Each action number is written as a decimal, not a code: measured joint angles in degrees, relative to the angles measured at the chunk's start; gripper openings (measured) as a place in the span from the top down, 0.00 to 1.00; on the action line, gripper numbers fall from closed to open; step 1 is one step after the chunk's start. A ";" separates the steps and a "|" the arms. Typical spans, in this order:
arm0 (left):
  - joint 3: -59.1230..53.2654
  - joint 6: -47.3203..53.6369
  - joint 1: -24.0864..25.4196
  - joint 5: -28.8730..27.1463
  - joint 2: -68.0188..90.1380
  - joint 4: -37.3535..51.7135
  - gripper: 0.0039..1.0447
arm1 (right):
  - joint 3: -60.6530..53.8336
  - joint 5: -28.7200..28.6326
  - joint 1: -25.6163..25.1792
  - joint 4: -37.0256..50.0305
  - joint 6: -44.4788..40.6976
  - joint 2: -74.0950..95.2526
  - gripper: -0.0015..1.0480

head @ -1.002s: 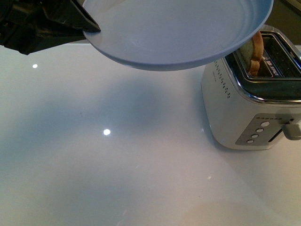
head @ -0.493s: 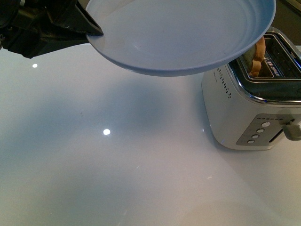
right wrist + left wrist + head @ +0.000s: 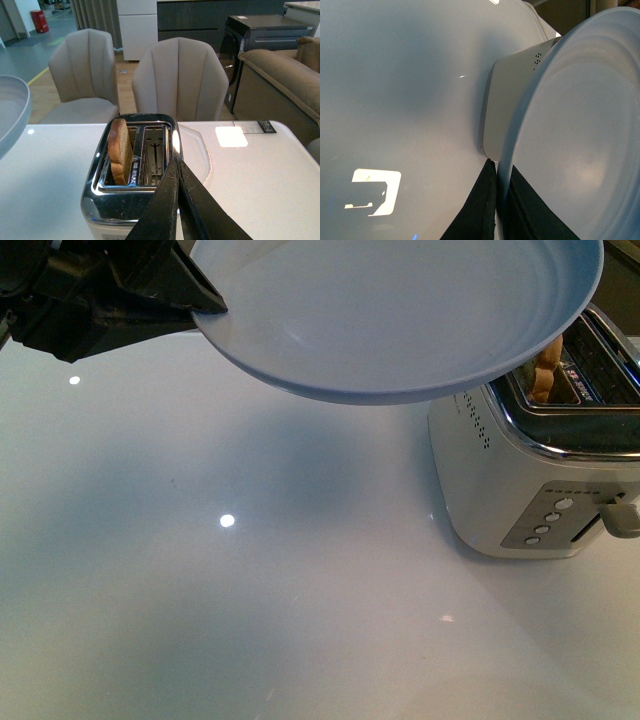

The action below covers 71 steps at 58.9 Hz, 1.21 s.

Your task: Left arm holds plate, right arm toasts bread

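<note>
One plate (image 3: 400,310) is edging rightward, now overhanging the toaster (image 3: 500,480), where the bread (image 3: 120,150) is standing in a slot. The left gripper (image 3: 205,300) is clamping the plate's rim. The right gripper (image 3: 176,172), fingers together and empty, is hovering over the toaster. The plate is probably lining up to receive the slice.

Pale plate (image 3: 400,310) in left pincer (image 3: 205,300)

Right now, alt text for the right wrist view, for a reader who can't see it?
A bread slice stands upright in one slot of a chrome toaster on a white table, its top sticking out. The right gripper, fingers closed and empty, is in the foreground; a plate rim shows at the frame edge, two beige chairs behind.
</note>
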 joint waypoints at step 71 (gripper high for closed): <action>-1.01 0.13 -0.44 -0.37 -0.85 -0.24 0.98 | -6.14 0.00 -0.02 -14.64 -0.02 -22.47 0.98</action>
